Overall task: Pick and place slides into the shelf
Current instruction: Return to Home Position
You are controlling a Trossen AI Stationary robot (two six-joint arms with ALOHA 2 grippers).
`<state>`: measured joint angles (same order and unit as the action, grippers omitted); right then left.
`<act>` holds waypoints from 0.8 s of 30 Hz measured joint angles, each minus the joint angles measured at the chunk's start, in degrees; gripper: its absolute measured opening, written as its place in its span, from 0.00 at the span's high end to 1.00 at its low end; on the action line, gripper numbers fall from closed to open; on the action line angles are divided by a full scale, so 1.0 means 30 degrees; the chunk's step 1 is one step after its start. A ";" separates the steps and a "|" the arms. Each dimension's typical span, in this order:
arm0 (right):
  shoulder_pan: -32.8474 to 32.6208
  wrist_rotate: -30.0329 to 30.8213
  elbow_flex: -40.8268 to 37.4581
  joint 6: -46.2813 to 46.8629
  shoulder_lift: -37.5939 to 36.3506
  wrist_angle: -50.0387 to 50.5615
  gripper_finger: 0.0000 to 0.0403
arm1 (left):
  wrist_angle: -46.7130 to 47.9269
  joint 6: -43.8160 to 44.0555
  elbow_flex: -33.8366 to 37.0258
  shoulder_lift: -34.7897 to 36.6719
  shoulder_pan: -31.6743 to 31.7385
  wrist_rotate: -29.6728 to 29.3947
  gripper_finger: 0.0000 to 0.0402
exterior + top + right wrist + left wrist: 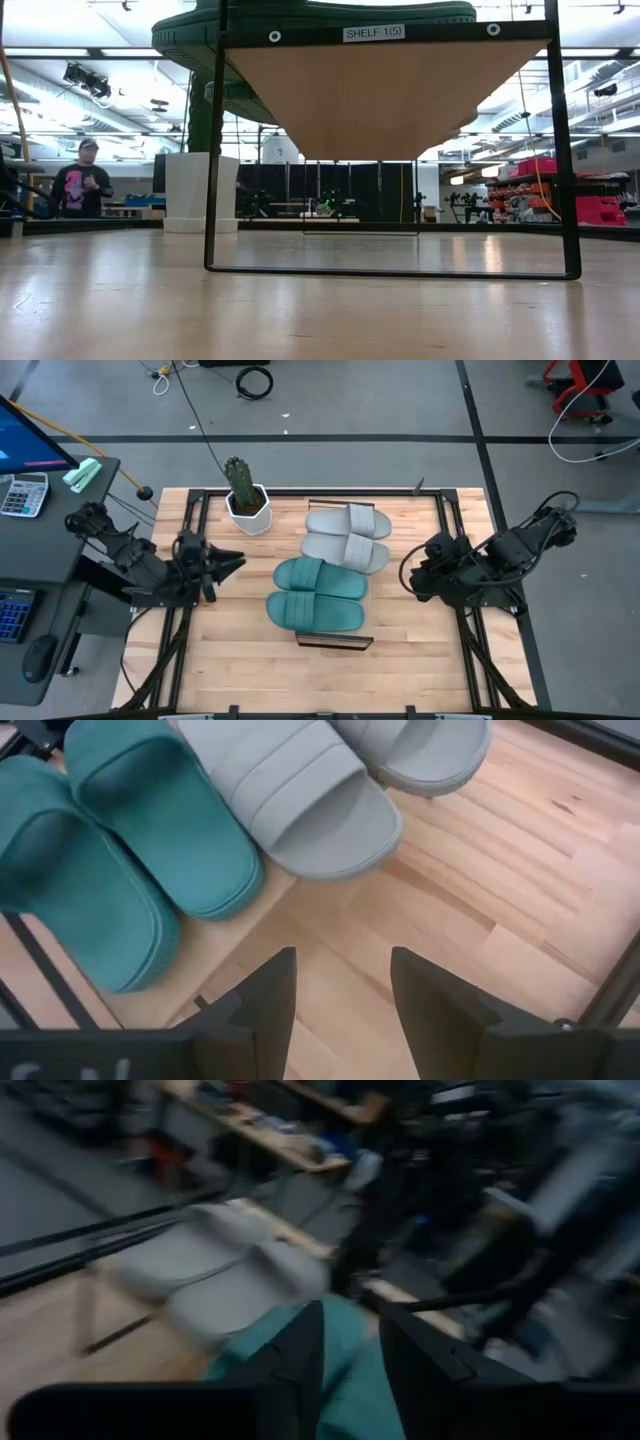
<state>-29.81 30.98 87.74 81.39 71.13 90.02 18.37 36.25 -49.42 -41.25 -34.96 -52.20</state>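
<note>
**All four slides on the shelf, both grippers empty**

The shelf (335, 643) stands in the middle of the slatted tabletop (420, 650), its long side running away from the front edge. The four slides lie on its board side by side. The two grey slides (346, 535) take the far half and the two teal slides (317, 595) the near half. The inner grey slide and the inner teal slide are touching.

From table height the shelf's board is seen from below inside its thin dark frame. A label (374, 33) reading "SHELF 1(5)" sits on the top bar, and a teal sole overhangs the board's edge.

The left gripper (232, 560) hangs over the tabletop to the left of the shelf, pointing towards the teal pair. Its wrist view is blurred, but a narrow gap shows between the fingers with nothing in it.

The right gripper (408, 575) hangs to the right of the shelf, apart from it. Its jaws are partly open over bare wood and hold nothing.

A cactus (238, 478) in a white pot (247, 512) stands near the shelf's far left corner. A person (85, 180) stands in the room beyond the table.
</note>
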 joint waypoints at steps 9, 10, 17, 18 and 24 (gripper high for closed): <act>0.1353 -0.0094 -0.0007 -0.0008 0.0007 -0.0002 0.57 | -0.7771 -0.4458 0.2797 -0.0350 0.4144 0.6398 0.88; 0.1514 -0.0148 -0.0007 -0.0009 0.0007 -0.0008 0.57 | -0.7861 -0.4458 0.3167 -0.0355 0.4793 0.7257 0.89; 0.2389 -0.0481 -0.0007 -0.0006 0.0087 -0.0005 0.57 | -1.1299 -0.5257 0.5522 -0.0350 0.9125 1.3783 0.95; 0.2462 -0.0566 -0.0007 0.0006 0.0080 -0.0002 0.57 | -1.1494 -0.5452 0.5612 -0.0357 0.9514 1.4290 0.96; 0.2653 -0.0998 -0.0007 0.0102 0.0087 -0.0003 0.57 | -1.1381 -0.6217 0.5658 -0.0314 1.1417 1.5230 0.98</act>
<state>-21.85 27.99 87.72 81.70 71.40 90.01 -15.77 17.60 -32.45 -42.19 -0.71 -6.51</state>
